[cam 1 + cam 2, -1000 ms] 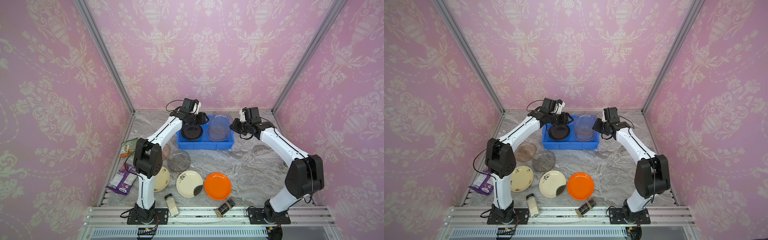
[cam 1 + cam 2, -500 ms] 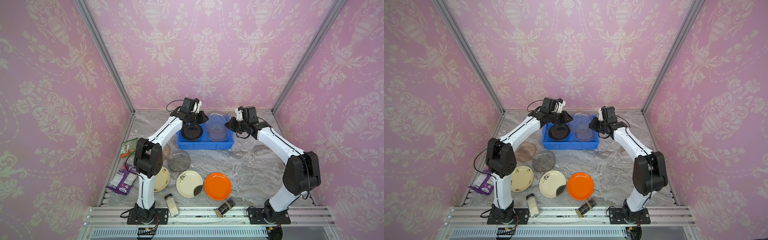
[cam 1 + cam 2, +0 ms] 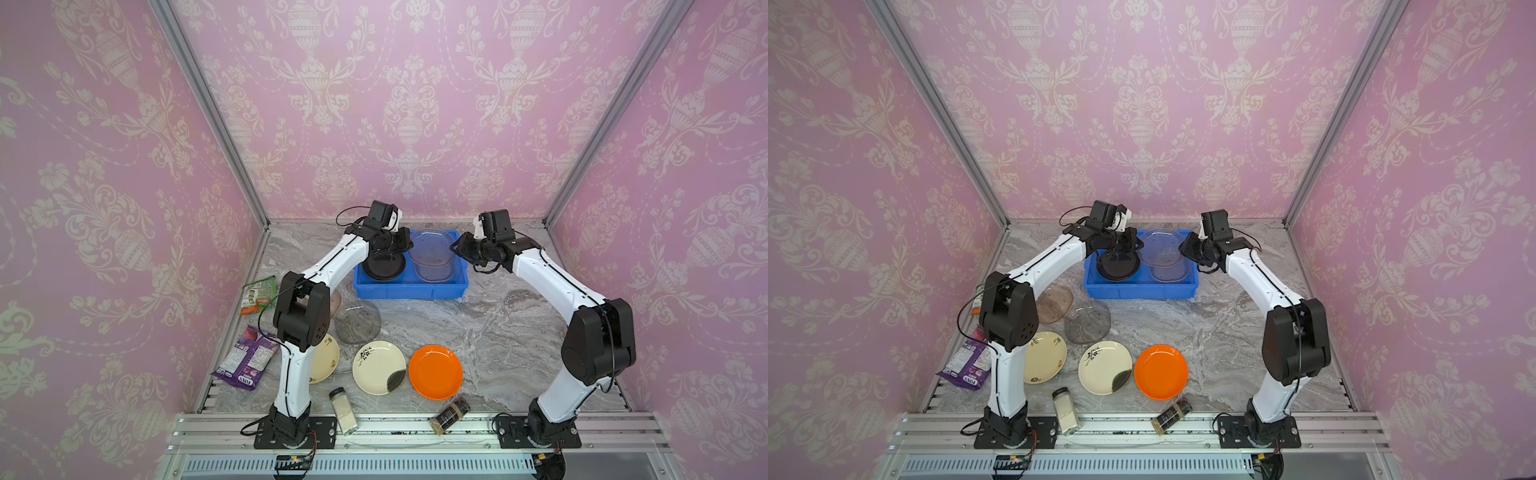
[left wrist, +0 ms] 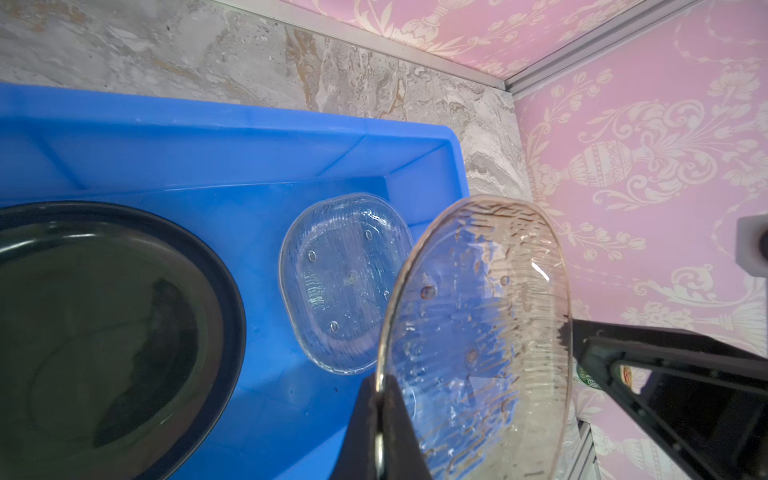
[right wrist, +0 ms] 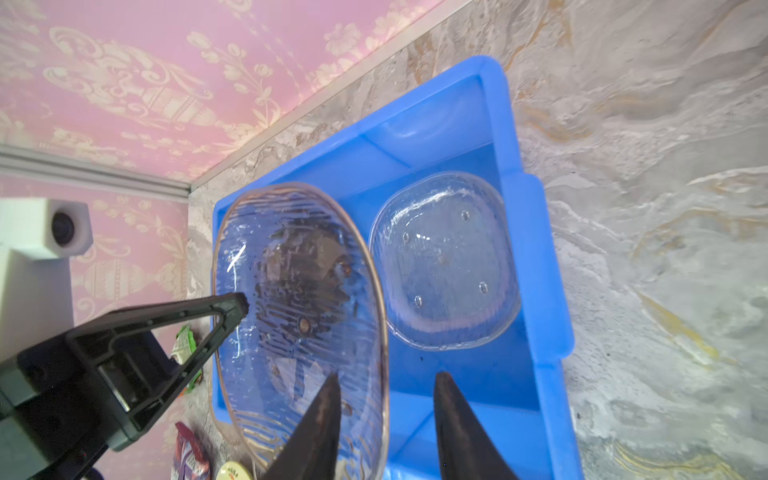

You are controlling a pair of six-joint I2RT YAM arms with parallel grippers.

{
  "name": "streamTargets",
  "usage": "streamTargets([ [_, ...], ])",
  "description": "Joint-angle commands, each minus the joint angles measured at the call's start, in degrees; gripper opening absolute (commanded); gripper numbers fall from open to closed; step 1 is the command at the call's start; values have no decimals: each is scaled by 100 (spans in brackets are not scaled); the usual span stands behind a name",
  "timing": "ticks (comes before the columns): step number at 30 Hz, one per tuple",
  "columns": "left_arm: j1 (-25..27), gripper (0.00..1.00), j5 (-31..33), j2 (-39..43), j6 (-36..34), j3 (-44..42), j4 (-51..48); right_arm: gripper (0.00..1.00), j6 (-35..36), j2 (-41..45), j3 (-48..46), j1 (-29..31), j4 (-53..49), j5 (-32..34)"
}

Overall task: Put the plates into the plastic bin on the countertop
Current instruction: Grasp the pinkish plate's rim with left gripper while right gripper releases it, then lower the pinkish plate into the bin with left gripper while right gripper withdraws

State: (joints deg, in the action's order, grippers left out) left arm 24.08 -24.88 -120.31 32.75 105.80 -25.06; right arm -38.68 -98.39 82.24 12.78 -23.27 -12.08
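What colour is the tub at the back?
The tub is bright blue; left wrist view shows best.

A clear glass plate (image 3: 432, 247) tilts on edge over the blue bin (image 3: 411, 289), which holds a black plate (image 3: 382, 270).

Pink damask-papered walls (image 3: 407, 104) meet at grey metal corner posts (image 3: 208, 108).

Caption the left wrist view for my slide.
Left end effector pinches a ribbed glass plate over the blue bin holding a black plate and a clear dish.
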Motion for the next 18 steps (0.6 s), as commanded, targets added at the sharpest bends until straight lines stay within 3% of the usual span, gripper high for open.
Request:
streamTargets([
  [1,87,0,333,-191,201,-3,-115,40,-167,221,-110,-322,-168,461],
  [8,184,0,633,-545,500,101,-152,39,-182,641,-434,-704,16,510],
  [18,242,0,875,-1117,965,329,82,39,-222,782,-693,-767,130,430],
])
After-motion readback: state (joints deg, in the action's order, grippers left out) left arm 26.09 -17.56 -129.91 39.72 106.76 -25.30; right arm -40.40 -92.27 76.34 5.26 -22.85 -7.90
